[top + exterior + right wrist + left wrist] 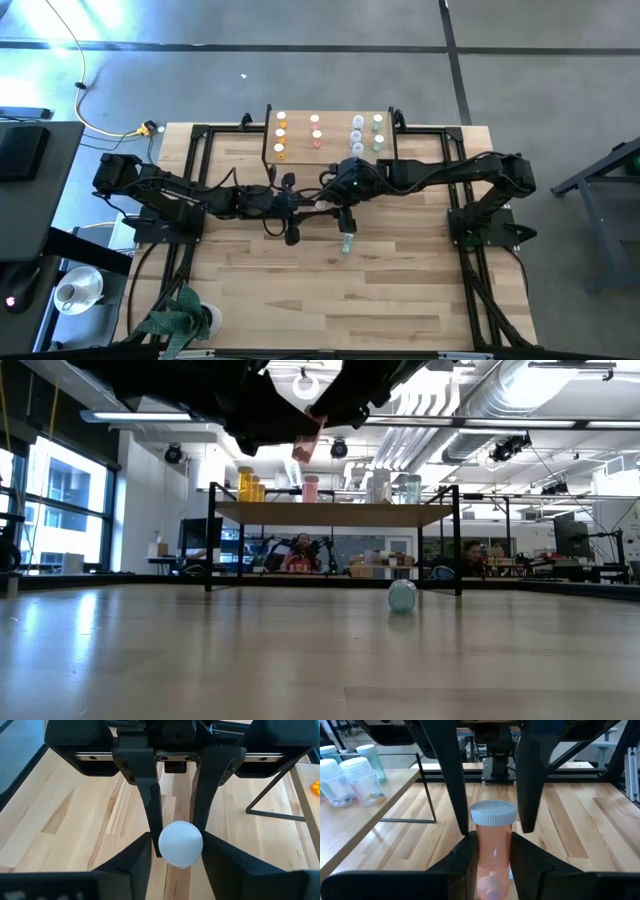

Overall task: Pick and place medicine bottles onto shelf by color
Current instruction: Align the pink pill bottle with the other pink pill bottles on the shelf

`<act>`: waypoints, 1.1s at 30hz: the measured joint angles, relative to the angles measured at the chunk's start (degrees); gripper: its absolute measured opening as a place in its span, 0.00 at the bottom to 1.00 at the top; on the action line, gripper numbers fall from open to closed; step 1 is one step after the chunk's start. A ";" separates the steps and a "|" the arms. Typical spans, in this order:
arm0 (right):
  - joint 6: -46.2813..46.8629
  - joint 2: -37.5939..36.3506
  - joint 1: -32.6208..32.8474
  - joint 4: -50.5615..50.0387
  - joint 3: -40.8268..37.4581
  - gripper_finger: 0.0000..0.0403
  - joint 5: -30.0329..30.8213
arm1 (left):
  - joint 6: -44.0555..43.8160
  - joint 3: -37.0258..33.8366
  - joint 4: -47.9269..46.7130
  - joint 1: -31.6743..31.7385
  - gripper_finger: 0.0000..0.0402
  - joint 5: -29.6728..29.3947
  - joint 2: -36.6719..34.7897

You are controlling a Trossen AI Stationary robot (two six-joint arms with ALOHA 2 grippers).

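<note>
No writing can be read on any bottle. The left gripper [492, 845] grasps a pink-red bottle [492, 850] above the table [400, 290]. The right gripper [180, 840] straddles that bottle's cap; a teal bottle [180, 844] lies near the shelf [335, 150].

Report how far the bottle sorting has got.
Done: most bottles stand in colour columns on the shelf. In hand: the left gripper holds a pink-red bottle aloft; the right gripper straddles that bottle's cap. The teal bottle lies on the table. Left: shelving those two.
</note>
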 joint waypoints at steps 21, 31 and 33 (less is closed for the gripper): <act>1.67 -0.03 0.02 -1.55 0.00 0.25 0.14 | -3.50 0.02 -1.15 0.00 0.30 -0.88 0.02; 1.68 -0.07 0.01 -4.24 0.00 0.25 1.10 | -3.48 0.06 -5.41 0.00 0.51 -4.53 -0.94; 1.62 -0.09 0.02 -5.71 0.00 0.25 2.12 | -3.48 0.07 -8.88 0.02 0.52 -4.78 -2.54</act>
